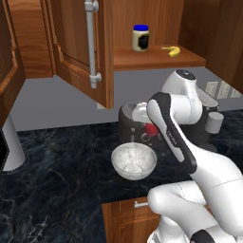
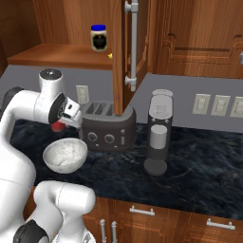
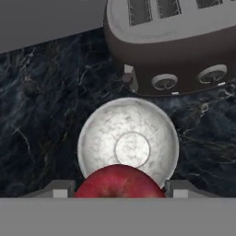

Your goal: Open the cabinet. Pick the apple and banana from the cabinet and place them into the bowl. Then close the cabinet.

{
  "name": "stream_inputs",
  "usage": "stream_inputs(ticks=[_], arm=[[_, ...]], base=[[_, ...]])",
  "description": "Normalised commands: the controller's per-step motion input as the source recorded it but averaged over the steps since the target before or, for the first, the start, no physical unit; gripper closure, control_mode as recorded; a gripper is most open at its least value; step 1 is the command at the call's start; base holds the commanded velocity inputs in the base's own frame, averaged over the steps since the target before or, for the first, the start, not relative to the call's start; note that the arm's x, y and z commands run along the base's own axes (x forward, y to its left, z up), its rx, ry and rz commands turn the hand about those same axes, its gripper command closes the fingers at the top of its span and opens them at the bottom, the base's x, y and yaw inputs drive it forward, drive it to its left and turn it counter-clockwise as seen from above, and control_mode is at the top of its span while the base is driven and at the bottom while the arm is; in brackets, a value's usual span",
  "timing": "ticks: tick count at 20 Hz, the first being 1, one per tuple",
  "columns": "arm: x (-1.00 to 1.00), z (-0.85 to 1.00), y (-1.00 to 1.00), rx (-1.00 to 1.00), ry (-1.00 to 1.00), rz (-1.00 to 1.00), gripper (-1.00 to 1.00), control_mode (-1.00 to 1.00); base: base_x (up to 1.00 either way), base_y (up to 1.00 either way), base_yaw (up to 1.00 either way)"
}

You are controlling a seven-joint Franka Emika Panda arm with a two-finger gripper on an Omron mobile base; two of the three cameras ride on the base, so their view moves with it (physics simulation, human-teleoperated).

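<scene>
The fingers [image 3: 63, 188] grasp the small round dark-red apple [image 3: 119, 181] near the whitish-grey marbled stone bowl [image 3: 127, 140], but not yet over its middle, so release means moving across first.

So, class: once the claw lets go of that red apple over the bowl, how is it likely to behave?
The apple is round and smooth, so it will probably roll rather than stay where it lands. The marbled bowl beneath looks deep with curved walls, so it should likely settle at the bottom. It seems firm enough to survive a short drop.

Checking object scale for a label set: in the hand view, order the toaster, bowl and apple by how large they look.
1. toaster, cut off by the frame.
2. bowl.
3. apple, though it sits nearest the camera, held in the end effector.
</scene>
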Motion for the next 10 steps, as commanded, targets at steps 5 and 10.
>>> stream_inputs(ticks=[5,10], arm=[[0.17,-0.63,0.3,0.0,0.06,0.0,1.0,-1.0],[0.26,-0.6,0.27,0.0,0.0,0.0,1.0,-1.0]], base=[[0.0,0.0,0.0],[0.0,0.0,0.0]])
